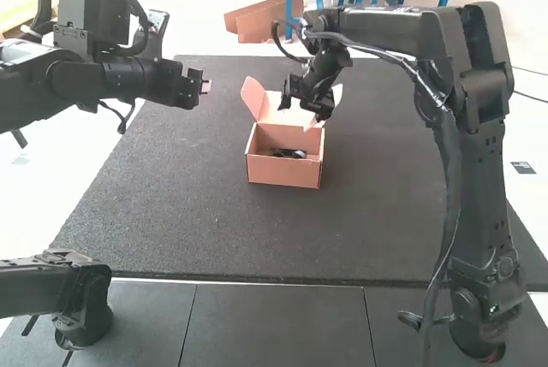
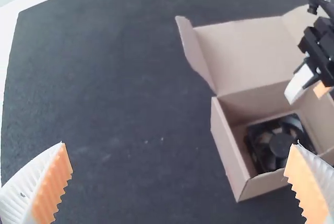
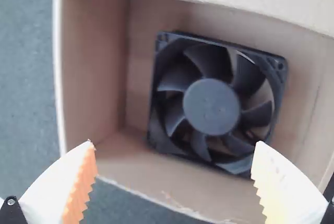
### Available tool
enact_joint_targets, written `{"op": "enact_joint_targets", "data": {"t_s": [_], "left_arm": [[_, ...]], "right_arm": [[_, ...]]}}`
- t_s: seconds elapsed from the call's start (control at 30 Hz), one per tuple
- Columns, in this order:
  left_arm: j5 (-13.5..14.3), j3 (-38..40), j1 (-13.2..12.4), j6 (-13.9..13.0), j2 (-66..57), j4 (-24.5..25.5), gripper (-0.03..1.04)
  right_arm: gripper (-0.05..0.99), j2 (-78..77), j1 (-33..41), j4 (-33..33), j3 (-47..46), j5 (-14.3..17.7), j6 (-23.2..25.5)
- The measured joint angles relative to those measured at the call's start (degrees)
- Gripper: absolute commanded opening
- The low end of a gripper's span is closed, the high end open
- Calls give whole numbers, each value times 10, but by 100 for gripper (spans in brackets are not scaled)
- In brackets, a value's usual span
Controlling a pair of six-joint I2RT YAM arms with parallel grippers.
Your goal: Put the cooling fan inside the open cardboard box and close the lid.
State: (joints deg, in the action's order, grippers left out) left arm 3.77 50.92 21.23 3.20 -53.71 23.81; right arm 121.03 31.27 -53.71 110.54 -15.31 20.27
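- Cooling fan (image 3: 211, 104): black, lies flat on the floor of the cardboard box (image 3: 94, 67), close to one wall; placing looks done
- Cardboard box: sits on black mat (image 1: 171, 187) over the tabletop, mid-scene, top open
- Lid (image 1: 272, 110): stands up from box's far edge; side tab (image 1: 251, 93) sticks out at its left
- My R end effector (image 3: 172, 151): fingers spread wide, nothing held; hovers directly over box opening, just in front of the lid
- My L end effector (image 2: 176, 151): also spread wide, empty; held above the mat to box's left, well apart from it
- Step in hand (my read): closing the lid
- Method, R: get fingers behind the lid's top edge, then sweep it fwd and down in an arc about the hinge, slow; avoid a straight push, since the box is light and prob slides or tips
- Method, L: bring it to the front or left wall to brace the box
- Check: side tabs must go inside the walls, not catch on the rim
- Fan sits low, so I expect no fouling w/ the lid
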Motion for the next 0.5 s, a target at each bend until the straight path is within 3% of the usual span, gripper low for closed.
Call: {"op": "enact_joint_targets", "data": {"t_s": [0.1, 0.23, 0.37, 0.5], "left_arm": [[10, 8, -19, 11, -35, -4, 96], [19, 18, -50, 23, -89, -13, 96], [25, 35, -71, 29, -127, -42, 96], [29, 59, -71, 32, -163, -73, 96]], "right_arm": [[89, -40, -4, -26, 20, -14, -50], [90, -115, -19, -33, 0, 1, -124], [90, -201, -43, 53, -106, 47, -202], [90, -272, -58, 161, -236, 100, -253]]}}
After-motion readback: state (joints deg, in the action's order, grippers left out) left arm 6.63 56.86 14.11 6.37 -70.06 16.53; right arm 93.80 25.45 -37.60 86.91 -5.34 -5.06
